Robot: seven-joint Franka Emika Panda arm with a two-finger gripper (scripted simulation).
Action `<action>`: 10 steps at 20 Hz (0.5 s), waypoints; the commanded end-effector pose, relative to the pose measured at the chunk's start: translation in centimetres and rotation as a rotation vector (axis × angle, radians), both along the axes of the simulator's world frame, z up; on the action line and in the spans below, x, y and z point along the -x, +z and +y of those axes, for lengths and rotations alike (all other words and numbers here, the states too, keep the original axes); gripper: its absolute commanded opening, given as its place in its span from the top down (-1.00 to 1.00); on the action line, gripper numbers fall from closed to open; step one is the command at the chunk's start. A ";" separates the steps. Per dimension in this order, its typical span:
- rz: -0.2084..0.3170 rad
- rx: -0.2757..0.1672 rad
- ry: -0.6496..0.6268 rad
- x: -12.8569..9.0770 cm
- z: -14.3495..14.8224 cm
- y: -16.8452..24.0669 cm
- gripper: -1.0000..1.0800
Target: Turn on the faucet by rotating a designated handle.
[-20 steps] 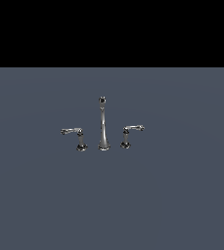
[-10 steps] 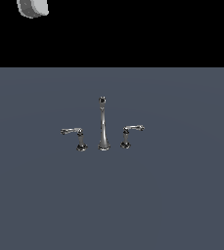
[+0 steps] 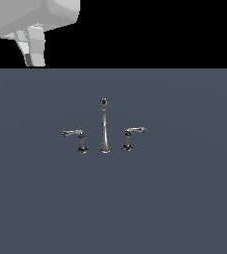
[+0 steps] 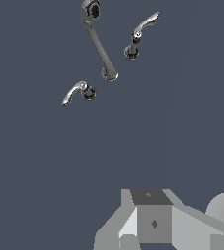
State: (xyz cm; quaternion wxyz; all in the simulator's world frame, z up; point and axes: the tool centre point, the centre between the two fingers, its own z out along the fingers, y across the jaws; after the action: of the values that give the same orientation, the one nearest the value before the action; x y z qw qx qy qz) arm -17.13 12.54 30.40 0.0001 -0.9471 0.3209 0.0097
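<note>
Since the faucet [image 3: 104, 130] stands mid-worktop, well apart from your hand [image 3: 33, 47], whose opening you cannot tell, expect a stiff, slippery chrome handle [image 3: 73, 133]; take its lever tip.

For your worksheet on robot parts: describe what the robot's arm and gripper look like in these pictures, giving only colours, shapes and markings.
In the exterior view the gripper has a bulky, rounded, pale grey-white body with blocky light grey fingers below it. The wrist view shows angular grey faceted parts, a darker square block bearing a small diamond-shaped mark, and a rounded pale part at the picture's edge. No cables or lettering show.
</note>
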 end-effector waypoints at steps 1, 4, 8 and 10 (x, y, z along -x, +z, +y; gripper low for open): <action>-0.001 -0.002 -0.051 -1.0 0.7 -1.4 1.00; -0.002 -0.002 -0.108 -2.2 1.5 -2.9 1.00; -0.003 -0.003 -0.180 -3.7 2.3 -4.8 1.00; -0.004 -0.004 -0.215 -4.5 2.7 -5.7 1.00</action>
State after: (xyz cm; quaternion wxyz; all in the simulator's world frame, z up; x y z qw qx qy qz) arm -13.22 14.90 25.38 0.0026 -0.9130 0.4079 0.0087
